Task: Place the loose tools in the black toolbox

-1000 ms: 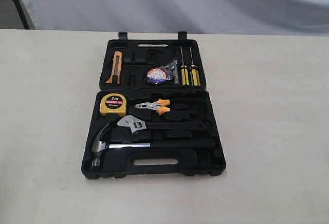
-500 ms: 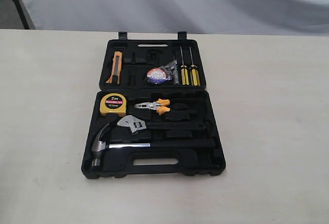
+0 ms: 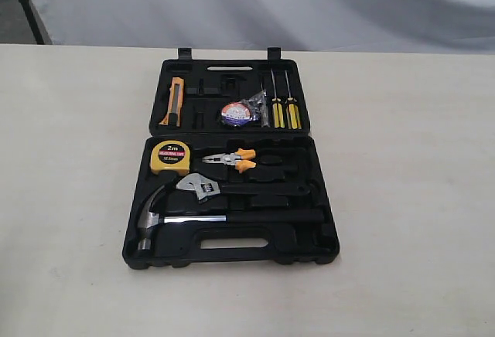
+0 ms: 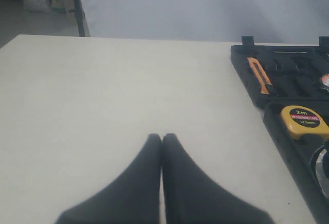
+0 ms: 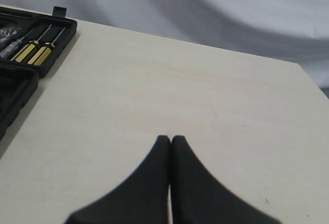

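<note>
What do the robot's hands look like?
Both the left gripper and the right gripper are plain matte black. Each has two smooth fingers, wide at the base and curving to a narrow rounded tip. No cables, stickers or markings show, and the arms themselves are out of view.

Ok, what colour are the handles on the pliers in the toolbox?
The pliers have orange handles, seen best in the exterior view.

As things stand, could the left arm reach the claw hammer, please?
Probably yes: the claw hammer lies uncovered in the open black toolbox, head toward the left side, and nothing stands between it and the left gripper, which is shut and empty.
</note>
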